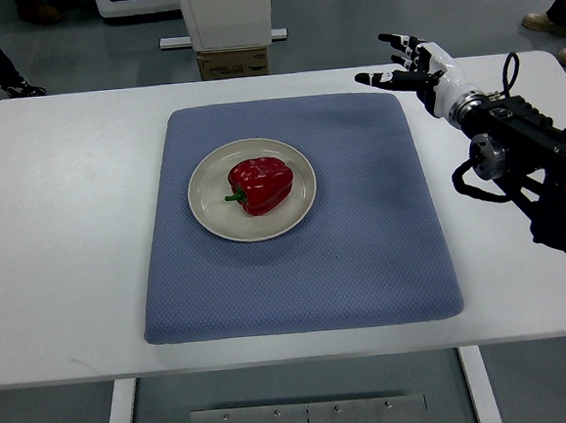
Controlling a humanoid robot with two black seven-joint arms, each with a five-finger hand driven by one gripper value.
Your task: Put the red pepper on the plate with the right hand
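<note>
You see right arm (545,176) cut off at right picture edge. Plate (207,210) centre hidden under red pepper (260,185). Table (60,239) legs cut at bottom edge. People's shoes (553,24) cut at top corners.

My right arm (518,144) reaches in from the right edge. Its right hand (418,64) is raised at the far right, fingers (390,76) spread and empty, pointing left.

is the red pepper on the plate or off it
On. The red pepper lies on its side inside the plate, stem pointing left; the open right hand is clear of it.
</note>
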